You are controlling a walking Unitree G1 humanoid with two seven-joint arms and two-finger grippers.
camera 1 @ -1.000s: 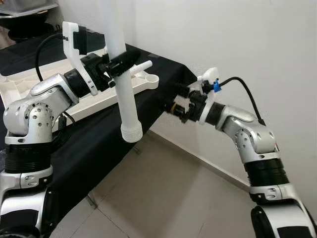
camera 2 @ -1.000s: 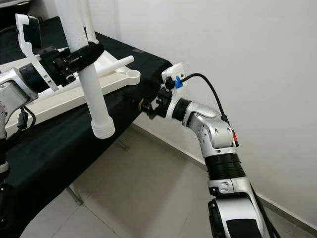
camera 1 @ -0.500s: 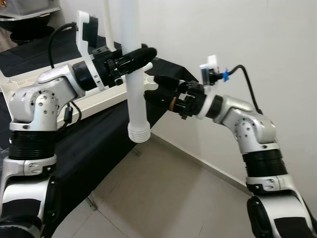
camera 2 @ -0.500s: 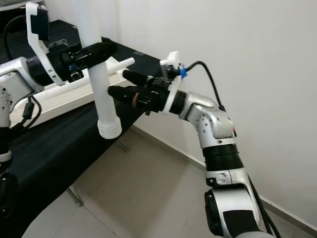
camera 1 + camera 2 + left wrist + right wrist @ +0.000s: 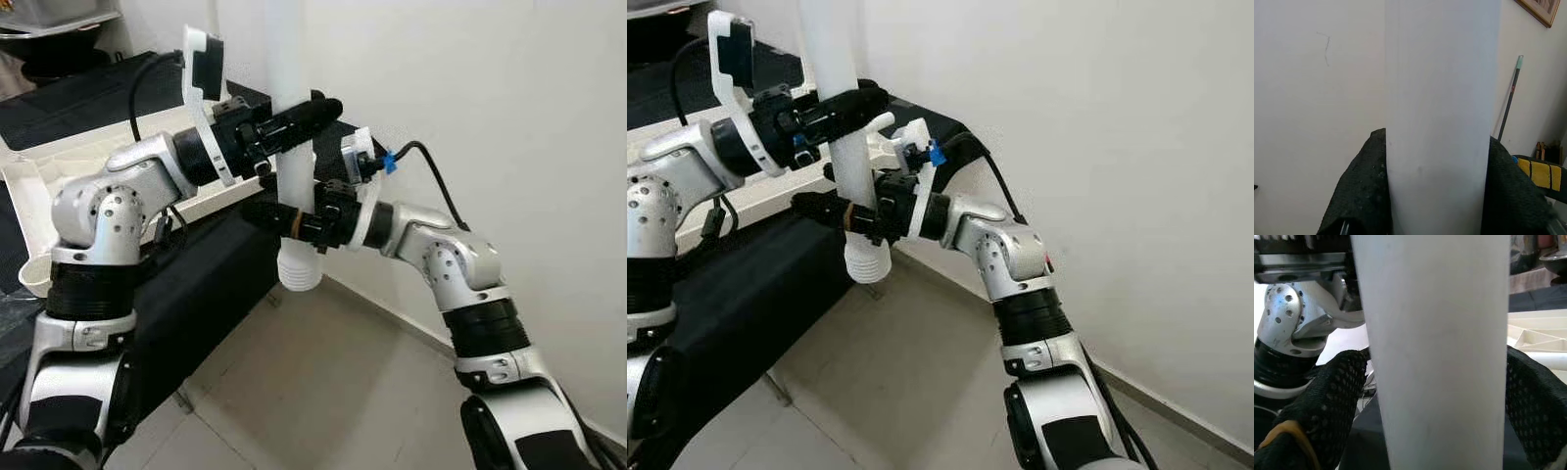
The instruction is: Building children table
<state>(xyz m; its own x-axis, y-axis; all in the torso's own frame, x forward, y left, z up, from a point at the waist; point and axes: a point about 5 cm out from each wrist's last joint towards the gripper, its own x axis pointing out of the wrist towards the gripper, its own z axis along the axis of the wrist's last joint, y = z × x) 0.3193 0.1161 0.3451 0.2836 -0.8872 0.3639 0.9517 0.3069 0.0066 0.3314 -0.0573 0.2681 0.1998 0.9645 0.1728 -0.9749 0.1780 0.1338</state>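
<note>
Nearest, pale floor tiles below the white table leg. Above them, hanging upright off the edge of the black-draped surface, that leg, ribbed threaded end downward. Just above the ribbed end, right tool open around the leg, black mesh-padded fingers on either side. Higher on the leg, left tool clamped on it, dark pads hugging both flanks. Behind the leg, lying flat on the surface, the cream tabletop panel with a round corner socket. Farthest behind the leg, the plain white wall.
</note>
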